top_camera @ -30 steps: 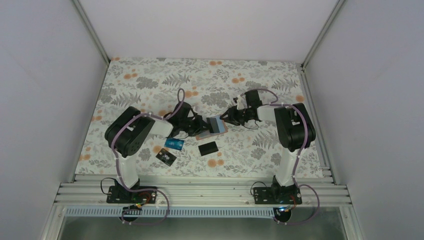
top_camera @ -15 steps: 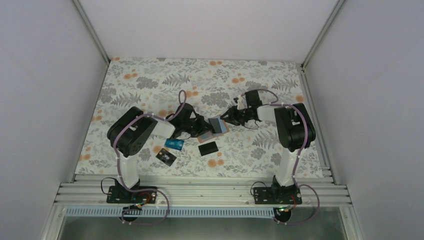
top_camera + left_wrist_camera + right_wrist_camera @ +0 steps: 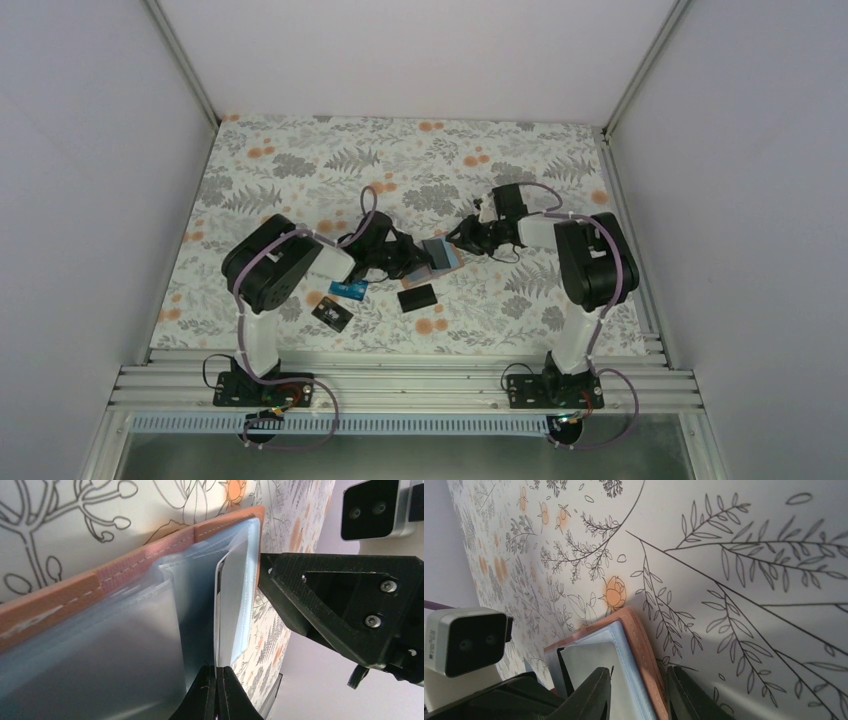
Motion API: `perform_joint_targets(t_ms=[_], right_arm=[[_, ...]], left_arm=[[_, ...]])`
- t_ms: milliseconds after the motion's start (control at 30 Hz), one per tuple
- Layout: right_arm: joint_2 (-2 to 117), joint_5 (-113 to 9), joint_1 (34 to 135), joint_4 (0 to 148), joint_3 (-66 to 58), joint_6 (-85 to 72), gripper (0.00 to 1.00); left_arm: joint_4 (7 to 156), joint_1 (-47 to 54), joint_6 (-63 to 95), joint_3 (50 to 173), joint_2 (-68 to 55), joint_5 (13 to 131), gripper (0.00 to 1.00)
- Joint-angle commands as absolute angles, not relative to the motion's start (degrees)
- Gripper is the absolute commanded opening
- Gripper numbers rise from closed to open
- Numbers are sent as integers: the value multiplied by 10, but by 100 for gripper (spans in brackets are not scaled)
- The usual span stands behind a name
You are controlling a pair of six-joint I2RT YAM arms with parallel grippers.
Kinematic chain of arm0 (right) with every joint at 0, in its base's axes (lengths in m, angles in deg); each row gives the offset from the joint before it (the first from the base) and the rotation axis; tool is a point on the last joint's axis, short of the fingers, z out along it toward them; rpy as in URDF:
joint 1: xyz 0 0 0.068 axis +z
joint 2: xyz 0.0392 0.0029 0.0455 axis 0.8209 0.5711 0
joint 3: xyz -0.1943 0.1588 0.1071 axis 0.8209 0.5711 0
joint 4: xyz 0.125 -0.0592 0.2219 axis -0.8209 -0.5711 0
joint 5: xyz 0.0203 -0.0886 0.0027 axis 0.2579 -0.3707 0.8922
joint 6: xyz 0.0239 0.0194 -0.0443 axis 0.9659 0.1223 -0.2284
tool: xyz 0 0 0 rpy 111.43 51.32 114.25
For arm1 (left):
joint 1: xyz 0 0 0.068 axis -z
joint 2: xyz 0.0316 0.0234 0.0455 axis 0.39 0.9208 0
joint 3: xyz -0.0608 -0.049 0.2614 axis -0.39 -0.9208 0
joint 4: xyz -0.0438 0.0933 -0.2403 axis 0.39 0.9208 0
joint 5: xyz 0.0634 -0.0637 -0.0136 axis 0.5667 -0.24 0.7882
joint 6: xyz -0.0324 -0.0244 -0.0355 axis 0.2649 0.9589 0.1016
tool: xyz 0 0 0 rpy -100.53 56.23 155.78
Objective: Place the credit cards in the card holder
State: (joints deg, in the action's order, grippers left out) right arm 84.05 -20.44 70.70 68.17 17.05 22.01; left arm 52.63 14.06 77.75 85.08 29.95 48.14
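My left gripper [image 3: 216, 692] pinches a card [image 3: 220, 610] inside the card holder [image 3: 75, 587] sleeve (hidden overhead); right gripper [image 3: 637, 682] straddles its edge, still open.

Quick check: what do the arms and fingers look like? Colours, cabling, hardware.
Left arm and right arm: white links, bulky black joint housings, purple cables looped along the outside. Fingers are black wedge-shaped plastic with visible screw heads. Wrist cameras have pale casings and black faces.
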Motion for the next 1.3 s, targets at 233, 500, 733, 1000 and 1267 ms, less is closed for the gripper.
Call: perform_joint_targets(t_ms=[233, 500, 733, 1000, 1267], right_arm=[[817, -227, 720, 680, 195, 262, 30], [813, -235, 720, 677, 194, 267, 30], [812, -238, 720, 677, 194, 266, 29], [815, -240, 720, 670, 187, 257, 29], [818, -241, 719, 661, 175, 248, 28]], left_arm=[[547, 174, 810, 870, 328, 499, 2], [603, 193, 817, 903, 335, 507, 9], [654, 199, 809, 927, 334, 511, 23], [717, 199, 765, 954, 324, 510, 45], [785, 199, 733, 975, 307, 508, 82]])
